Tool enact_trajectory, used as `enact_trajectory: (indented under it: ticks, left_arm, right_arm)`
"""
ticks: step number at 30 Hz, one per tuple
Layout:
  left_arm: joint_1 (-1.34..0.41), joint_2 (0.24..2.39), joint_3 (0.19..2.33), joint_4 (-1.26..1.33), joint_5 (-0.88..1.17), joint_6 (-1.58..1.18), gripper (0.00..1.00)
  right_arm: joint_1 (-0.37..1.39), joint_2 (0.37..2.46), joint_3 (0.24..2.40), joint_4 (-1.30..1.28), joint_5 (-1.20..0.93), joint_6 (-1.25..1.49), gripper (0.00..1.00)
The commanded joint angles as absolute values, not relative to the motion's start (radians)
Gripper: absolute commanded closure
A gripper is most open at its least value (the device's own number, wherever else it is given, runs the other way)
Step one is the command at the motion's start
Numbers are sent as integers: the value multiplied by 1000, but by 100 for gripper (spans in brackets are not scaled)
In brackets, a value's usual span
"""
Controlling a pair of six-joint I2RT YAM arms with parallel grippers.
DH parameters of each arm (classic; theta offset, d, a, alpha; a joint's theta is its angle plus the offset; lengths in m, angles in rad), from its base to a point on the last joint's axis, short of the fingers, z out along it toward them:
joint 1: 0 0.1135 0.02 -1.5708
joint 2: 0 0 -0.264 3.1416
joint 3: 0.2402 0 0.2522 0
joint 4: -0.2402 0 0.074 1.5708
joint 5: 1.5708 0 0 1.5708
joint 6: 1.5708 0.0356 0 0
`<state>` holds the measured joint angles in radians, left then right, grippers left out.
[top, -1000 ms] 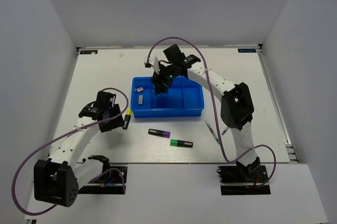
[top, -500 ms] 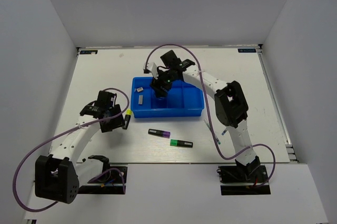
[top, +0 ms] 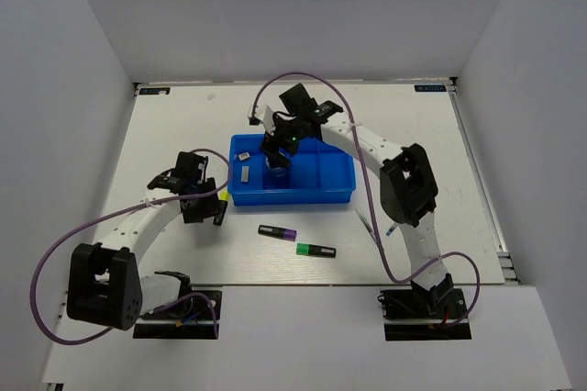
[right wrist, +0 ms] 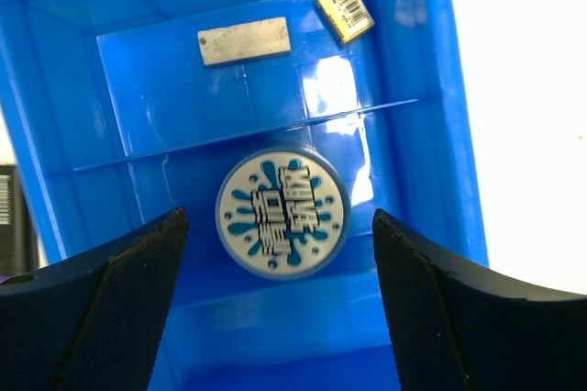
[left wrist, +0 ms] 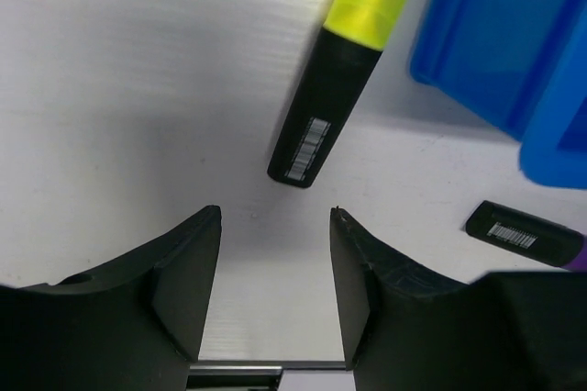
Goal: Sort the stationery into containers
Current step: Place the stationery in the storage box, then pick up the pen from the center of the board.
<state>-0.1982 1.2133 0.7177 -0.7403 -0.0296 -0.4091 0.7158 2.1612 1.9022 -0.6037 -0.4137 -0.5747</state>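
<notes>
The blue tray (top: 330,195) sits at mid-table. My right gripper (top: 278,158) hangs open over its second compartment from the left, above the round blue-white roll (right wrist: 282,214), which lies between the spread fingers without touching them. A grey block (right wrist: 244,40) and a small barcoded block (right wrist: 345,10) lie in the end compartment. My left gripper (top: 200,206) is open and empty, low over the table just short of the yellow-ended highlighter (left wrist: 335,79), which lies by the tray's left corner (left wrist: 514,42).
A purple-ended highlighter (top: 277,232) and a green-ended one (top: 315,250) lie on the table in front of the tray. Two thin pens (top: 370,226) lie right of them, near the right arm's lower link. White walls enclose the table.
My left gripper has moved right, closer to the yellow-ended highlighter. My right gripper has stayed over the tray, shifting only slightly.
</notes>
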Motion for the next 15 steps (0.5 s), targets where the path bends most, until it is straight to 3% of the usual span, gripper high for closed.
enact_trajectory:
  ticks: [1,9,15]
  left_arm:
    - [-199,1209,739,-649,-2,-347,39]
    - [-213,1253,716,-505,38,-296,33]
    - [-252,1299,686,-443,-46,-284,44]
  right_arm:
    - [721,2074,1901,-607,-396,-549,17]
    - [704,1867,1724,-540,-371,-466,18]
    - [667,1683,1496,-476,-397,-419,18]
